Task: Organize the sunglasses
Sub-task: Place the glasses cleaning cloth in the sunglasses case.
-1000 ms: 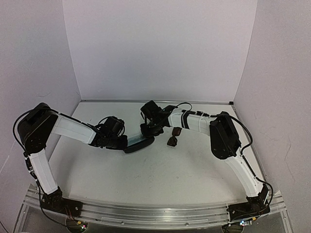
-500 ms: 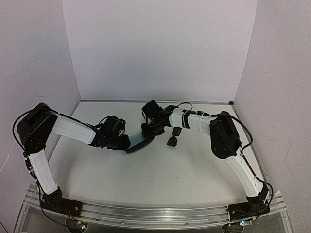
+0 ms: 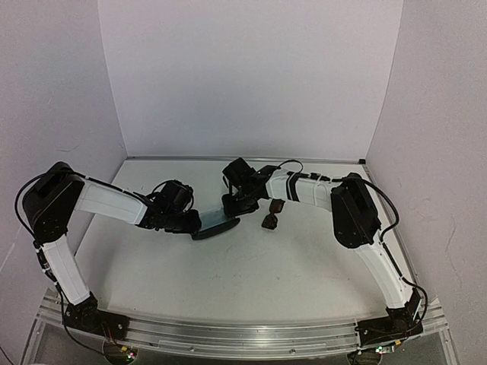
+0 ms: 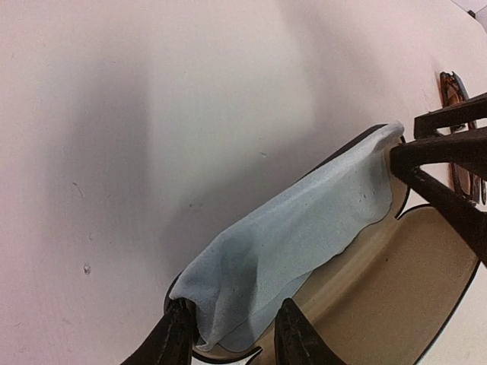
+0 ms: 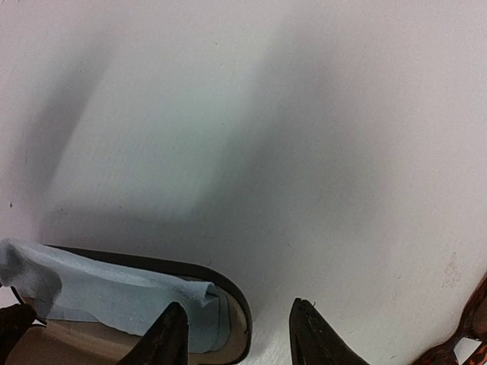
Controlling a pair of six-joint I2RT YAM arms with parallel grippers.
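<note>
Sunglasses (image 3: 270, 216) are lying folded on the tabletop (image 3: 251, 281), outside the case, just beside the right arm's wrist and near the far end of the open oval case (image 4: 396, 289). The light blue cloth (image 4: 304, 228) is draping along the case's rim and partly over the tan lining. The left tool (image 4: 233, 308) is opening at the near end of the case with a corner of the cloth between its fingers. The right tool (image 5: 238, 306) is at the opposite end with fingers parted and the rim unclamped between them. I am reading this as the case-preparation step: the left arm is letting go of the cloth in the case, and the glasses are not yet loaded. For the next move I am expecting to need the right tool on the sunglasses, gripping across the folded frame, with the lining freed enough to receive them.
</note>
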